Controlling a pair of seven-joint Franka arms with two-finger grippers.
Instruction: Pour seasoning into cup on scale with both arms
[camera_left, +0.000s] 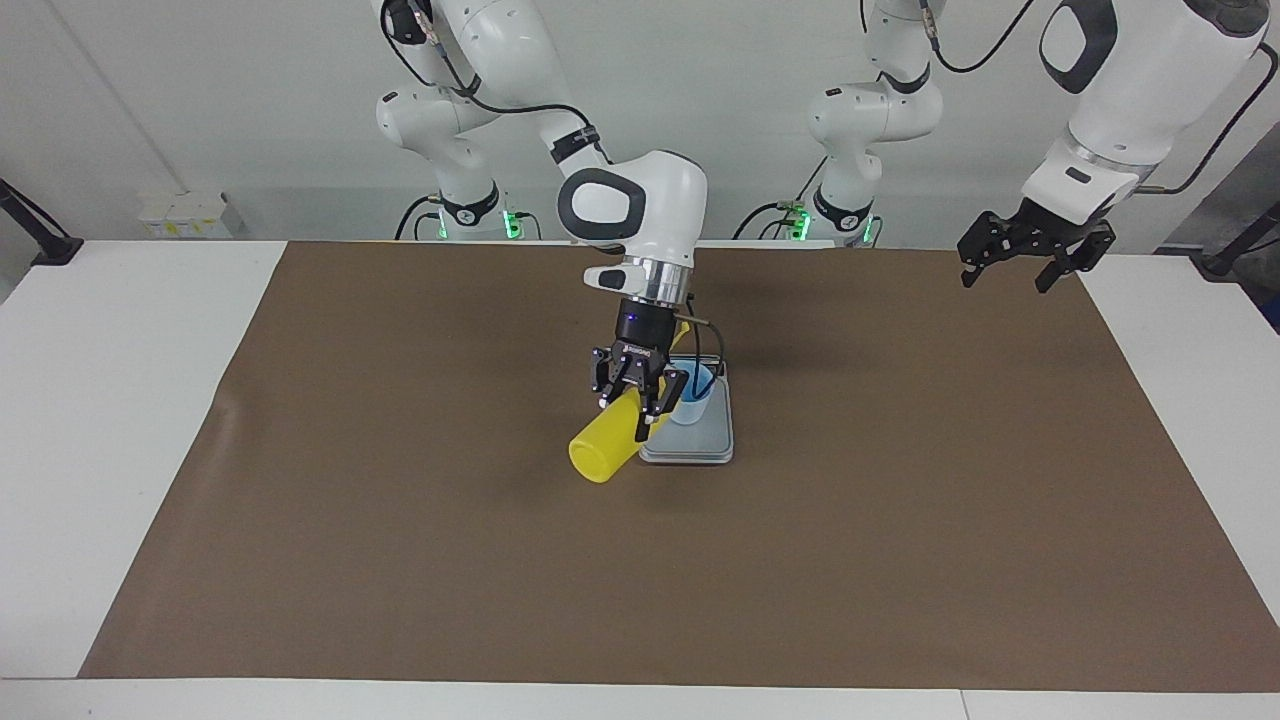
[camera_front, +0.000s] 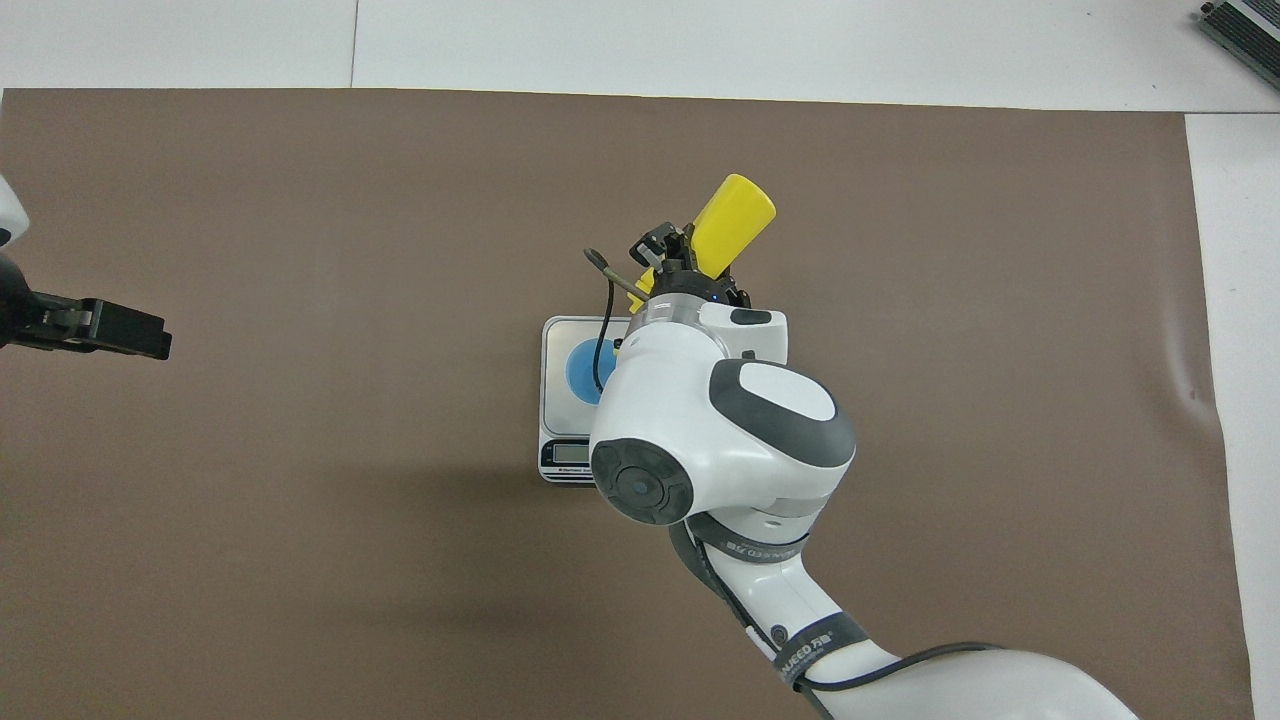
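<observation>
The right claw is clamped on the tilted bright yellow plastic squeeze bottle (nozzle toward the light-blue plastic cup on the flat silver-grey scale); the left claw waits, fingers apart.

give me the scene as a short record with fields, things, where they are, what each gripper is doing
bottle: bright yellow plastic squeeze bottle, held tilted, nozzle end toward the cup, base over the mat
cup: small light-blue plastic cup, upright on the scale
scale: flat silver-grey kitchen scale, mid-table on the brown mat
right gripper: shut on the bottle, beside the cup
left gripper: open, empty, waiting above the mat's edge at the left arm's end
pour: no stream visible
</observation>
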